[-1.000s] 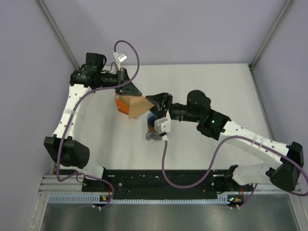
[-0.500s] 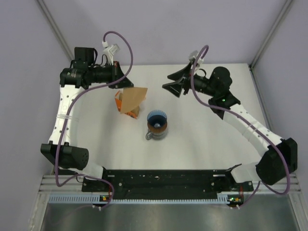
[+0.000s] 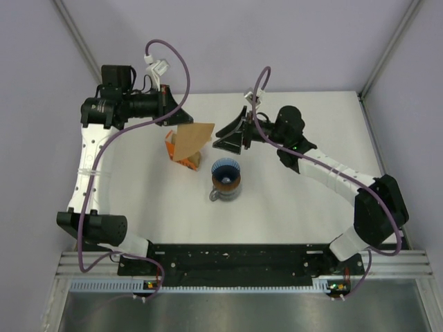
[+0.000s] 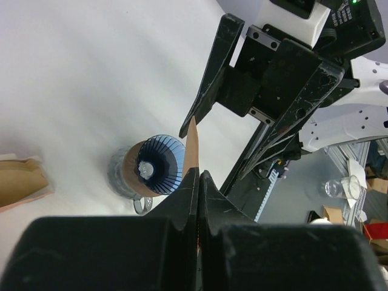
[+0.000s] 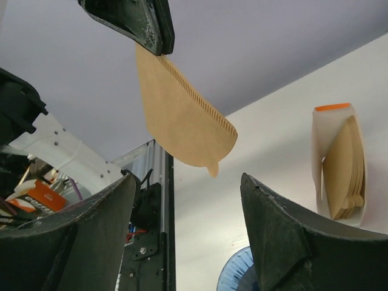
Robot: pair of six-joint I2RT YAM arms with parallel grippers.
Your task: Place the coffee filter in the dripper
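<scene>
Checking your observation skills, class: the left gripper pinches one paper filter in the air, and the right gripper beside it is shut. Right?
Not quite. The right gripper is open, fingers spread wide, as the right wrist view shows. The left gripper does pinch the coffee filter in the air.

White table [image 3: 297,207] enclosed by pale lavender walls [image 3: 277,41], with grey metal posts [image 3: 82,47] at the rear corners and a black mounting rail [image 3: 235,256] along its near edge.
</scene>
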